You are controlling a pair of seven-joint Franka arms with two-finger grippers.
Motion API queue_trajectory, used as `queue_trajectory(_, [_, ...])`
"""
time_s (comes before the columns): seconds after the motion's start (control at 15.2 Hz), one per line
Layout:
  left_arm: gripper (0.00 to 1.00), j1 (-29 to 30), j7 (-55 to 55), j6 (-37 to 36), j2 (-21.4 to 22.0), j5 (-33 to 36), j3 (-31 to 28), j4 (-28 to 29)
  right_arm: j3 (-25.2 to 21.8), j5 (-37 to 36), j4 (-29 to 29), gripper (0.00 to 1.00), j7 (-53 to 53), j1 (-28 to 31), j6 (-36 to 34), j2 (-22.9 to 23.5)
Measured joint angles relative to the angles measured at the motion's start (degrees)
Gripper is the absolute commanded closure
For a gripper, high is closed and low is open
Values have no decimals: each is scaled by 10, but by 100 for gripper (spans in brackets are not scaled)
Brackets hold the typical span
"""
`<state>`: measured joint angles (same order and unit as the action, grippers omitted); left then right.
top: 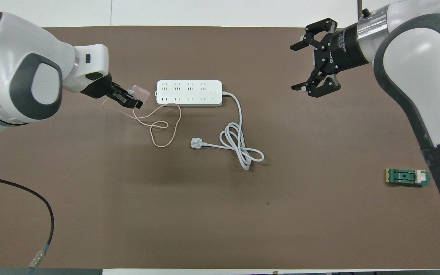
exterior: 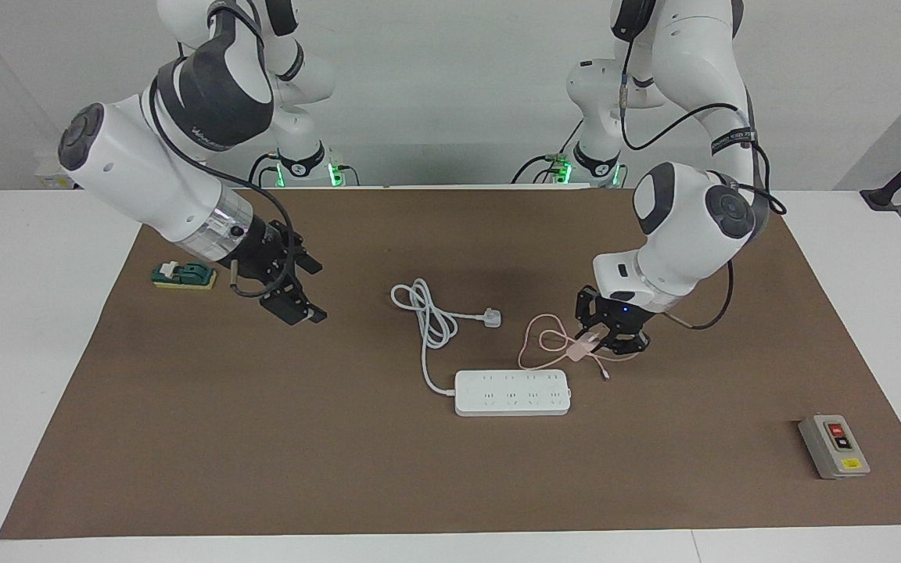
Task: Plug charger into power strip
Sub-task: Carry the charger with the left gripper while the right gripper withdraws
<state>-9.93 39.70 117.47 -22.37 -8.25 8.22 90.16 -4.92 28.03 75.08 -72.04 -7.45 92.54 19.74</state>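
I am holding the charger (exterior: 580, 349) clamped in the left gripper (exterior: 593, 344), up in the air just beside the strip's (exterior: 512, 392) end toward the left arm, mid-mat. Its cable (top: 155, 124) is trailing on the mat (exterior: 184, 438). Right gripper (exterior: 294, 301) is moving away from the strip, jaws wide and empty. Step in hand: carrying to a socket. Next I am needing prongs down, squared over an outlet, then pressing.
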Motion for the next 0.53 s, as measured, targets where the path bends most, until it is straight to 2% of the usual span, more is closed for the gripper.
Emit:
queue_trajectory(0.26, [100,-29,51,44,-7,130,0,2,0,-97,-18,0,205,21,-42,-2])
queue_trajectory(0.53, [100,-49,62,74,-14,175,0,22,3,-201,-26,0,429,20,-44,-16])
